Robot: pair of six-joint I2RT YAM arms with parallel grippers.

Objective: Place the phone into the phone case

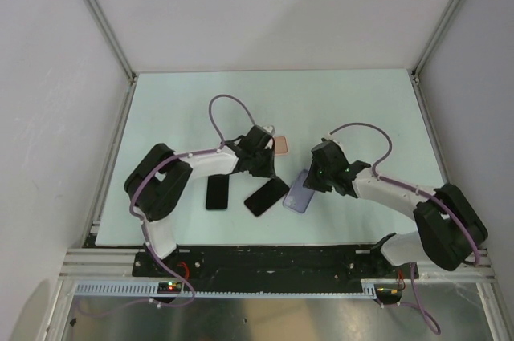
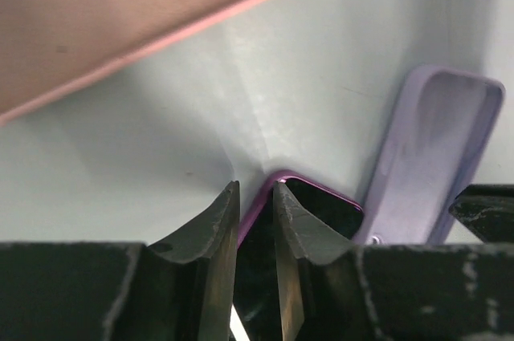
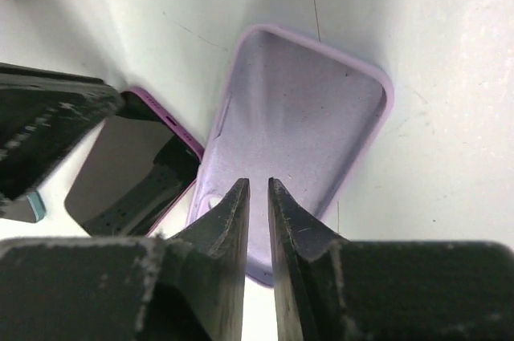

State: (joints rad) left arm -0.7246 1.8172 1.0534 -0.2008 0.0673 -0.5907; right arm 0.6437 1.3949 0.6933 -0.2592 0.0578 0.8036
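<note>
My left end effector is at one corner of the purple-edged phone (image 2: 321, 209), not gripping it. The phone is lying screen-up on the bench (image 1: 345, 108) just left of the phone case (image 3: 305, 116), and its far corner seems to be touching the case's side wall. My right end effector (image 3: 257, 184) is hovering over the lavender case, which is sitting open side up. A pink case (image 1: 282, 145) is resting beyond and left of the phone case, and a second dark phone (image 1: 217, 192) is lying farther left.
</note>
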